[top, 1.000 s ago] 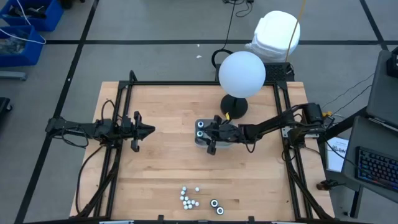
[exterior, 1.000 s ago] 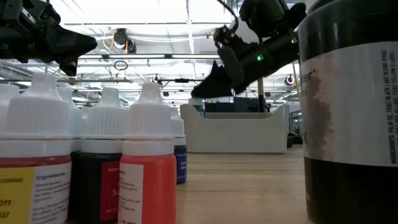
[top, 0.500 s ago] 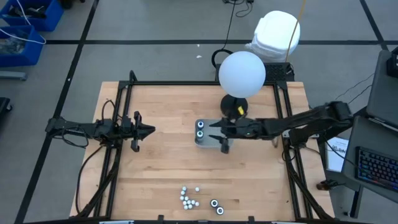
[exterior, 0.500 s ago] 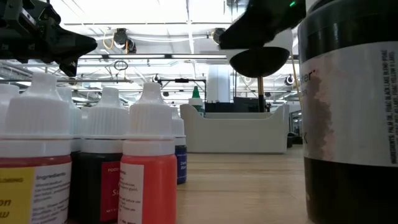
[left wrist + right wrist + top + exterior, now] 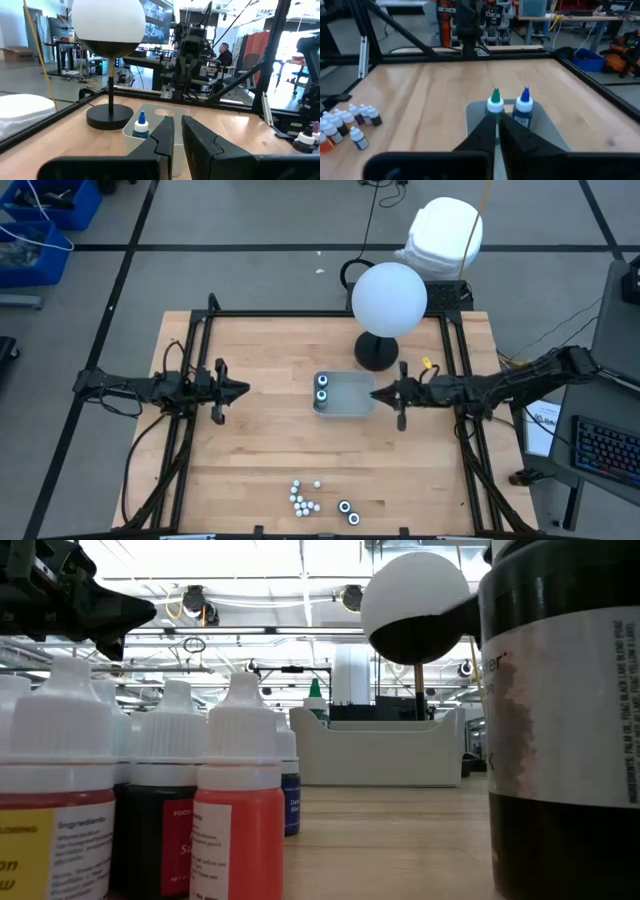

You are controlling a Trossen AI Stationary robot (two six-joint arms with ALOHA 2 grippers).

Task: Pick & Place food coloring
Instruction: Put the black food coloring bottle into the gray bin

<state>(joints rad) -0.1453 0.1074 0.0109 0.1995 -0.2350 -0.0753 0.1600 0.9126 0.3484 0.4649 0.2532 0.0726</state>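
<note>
Several small white-capped food coloring bottles (image 5: 304, 498) stand on their bases in a cluster at the table's near edge, with two dark round ones (image 5: 349, 512) beside them. In the low view they fill the foreground (image 5: 235, 790). Two more bottles, one green-tipped (image 5: 495, 103) and one blue-tipped (image 5: 524, 103), stand upright in the opaque grey tray (image 5: 350, 406) at mid-table. My right gripper (image 5: 378, 392) hovers just right of the tray, shut and holding nothing. My left gripper (image 5: 242, 389) waits at the table's left, shut, pointing level at the tray.
A lamp with a white globe (image 5: 388, 298) stands on a black base (image 5: 377, 352) just behind the tray. A black frame (image 5: 300, 315) runs round the wooden table. A large dark bottle (image 5: 560, 720) stands close to the low camera.
My right gripper has drawn back from above the tray toward the table's right edge, rising a little, and has shut with nothing in it. The two bottles in the tray stand as before.
</note>
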